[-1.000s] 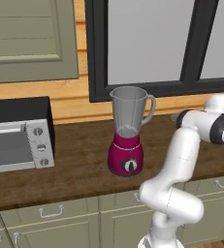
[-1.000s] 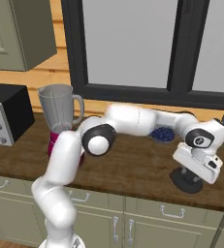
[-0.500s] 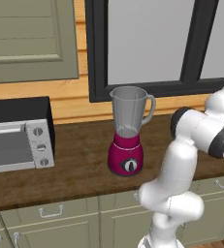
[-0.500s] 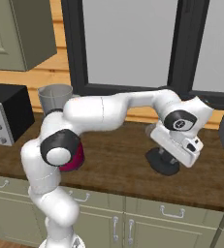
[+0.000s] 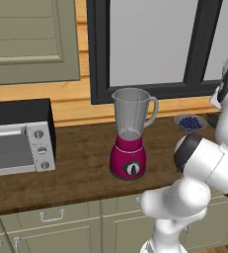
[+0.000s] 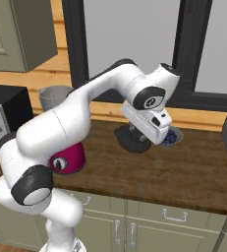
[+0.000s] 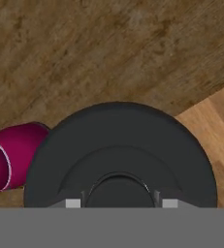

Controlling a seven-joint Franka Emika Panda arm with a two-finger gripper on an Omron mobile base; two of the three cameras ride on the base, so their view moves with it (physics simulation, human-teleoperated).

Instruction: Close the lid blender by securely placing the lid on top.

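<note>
The left base view looks forward and down from behind the arm's left side at the tabletop [image 5: 81, 168], with the blender [image 5: 130, 133] central. The right base view covers the same tabletop and blender from the right. The hand view looks closely down past the lid [image 7: 119, 155] onto the wood.

counter [image 5: 81, 173]: blender [image 5: 130, 133] mid, jar on its base | toaster oven [image 5: 18, 143] left of blender, apart | bowl of berries [image 5: 190, 122] right of blender, near wall | lid [image 6: 132, 138] between blender and bowl, above counter, under gripper [image 6: 134, 130] | cabinets [image 5: 51, 225] below counter
</note>
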